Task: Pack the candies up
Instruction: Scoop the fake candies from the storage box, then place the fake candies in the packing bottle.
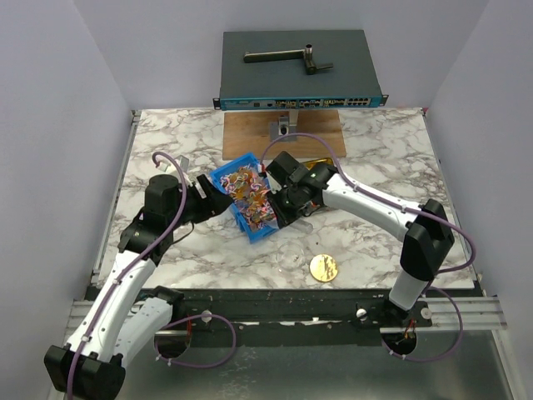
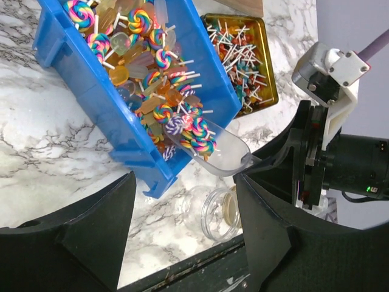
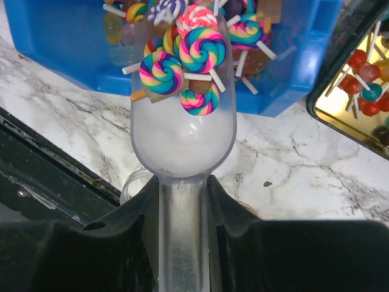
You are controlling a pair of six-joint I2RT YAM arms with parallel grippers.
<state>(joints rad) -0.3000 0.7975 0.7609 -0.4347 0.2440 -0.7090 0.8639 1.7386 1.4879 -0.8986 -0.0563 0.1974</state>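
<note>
Left arm (image 1: 125, 283) comes up from its base at the near-left corner, elbow bent and forearm angled in toward the middle. The left pincer (image 1: 206, 200) points right, jaws wide apart and gripping nothing. From its wrist camera, the two dark fingers (image 2: 91, 237) spread across the bottom of the view. Over on the other side, the right arm (image 1: 375, 204) stands up from the near-right base, elbow high at the right edge, with the long white forearm reaching left. The right pincer (image 1: 287, 204) has its jaws clamped on the clear handle of a scoop (image 3: 182, 152), one finger on each side. The two pincers face each other, near but apart.
</note>
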